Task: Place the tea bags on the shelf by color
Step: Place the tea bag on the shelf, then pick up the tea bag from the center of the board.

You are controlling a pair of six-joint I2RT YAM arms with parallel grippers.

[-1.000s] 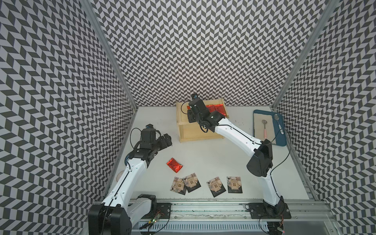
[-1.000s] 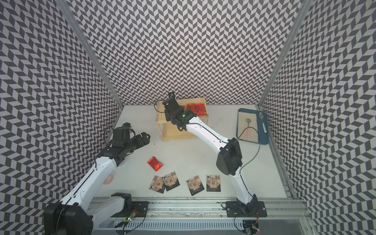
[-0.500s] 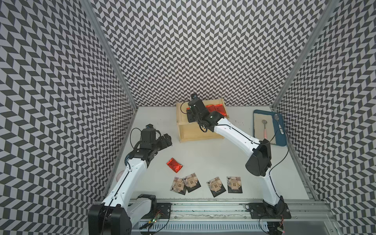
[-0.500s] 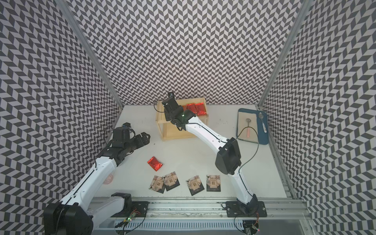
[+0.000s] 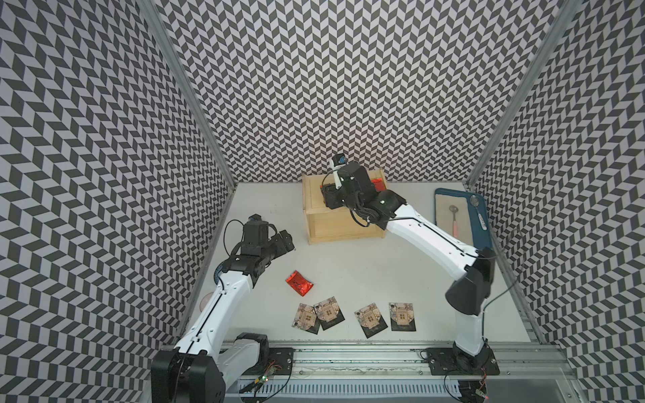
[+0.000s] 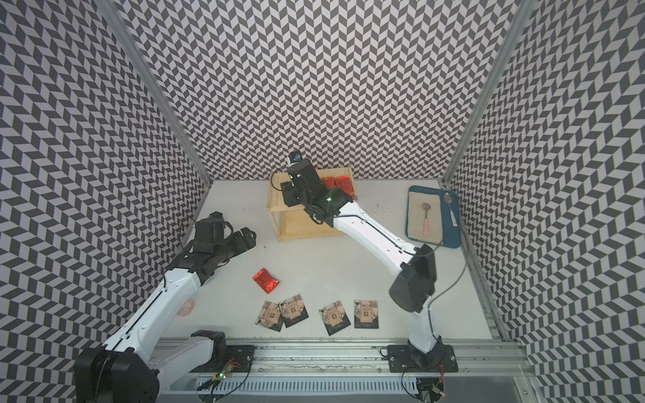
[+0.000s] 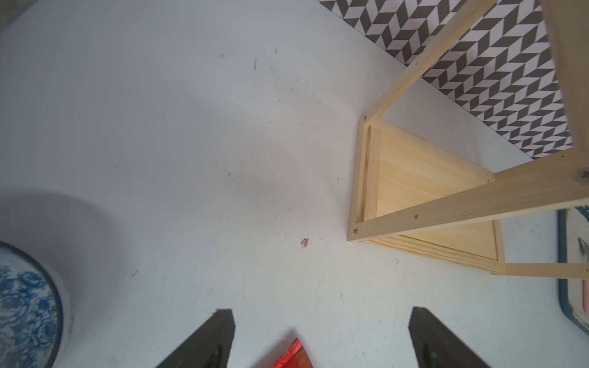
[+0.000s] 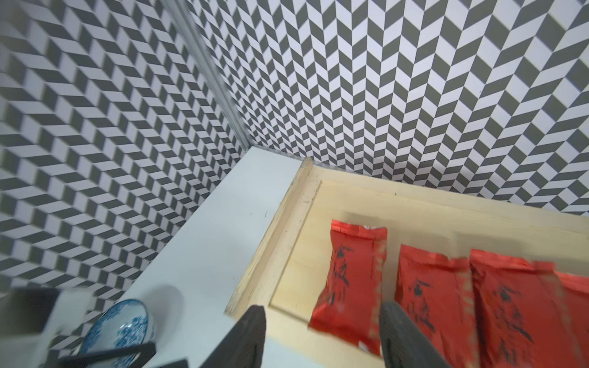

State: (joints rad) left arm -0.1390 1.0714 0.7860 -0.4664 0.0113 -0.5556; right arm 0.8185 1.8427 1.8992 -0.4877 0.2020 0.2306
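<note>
The pale wooden shelf [image 5: 343, 223] stands at the back of the table. Four red tea bags [image 8: 350, 280] [image 8: 430, 302] [image 8: 522, 312] lie side by side on its top board. My right gripper [image 8: 322, 315] hovers open over that board's corner; the nearest sachet lies flat between its fingers [image 8: 248, 334], which stand apart from it. In both top views another red tea bag [image 5: 299, 283] lies on the table, with several black tea bags [image 5: 328, 313] in a row in front of it. My left gripper [image 5: 284, 240] hangs open and empty above the table, the red sachet's corner [image 7: 294, 357] just below it.
A blue tray [image 5: 478, 223] holding a spoon [image 5: 454, 218] lies at the right wall. A blue-and-white bowl [image 7: 25, 312] sits by the left wall near my left arm. The shelf's lower board [image 7: 424, 191] holds nothing.
The right gripper's jaws have spread wider over the shelf top, and the arm has drawn back slightly. The left arm has hardly moved.
</note>
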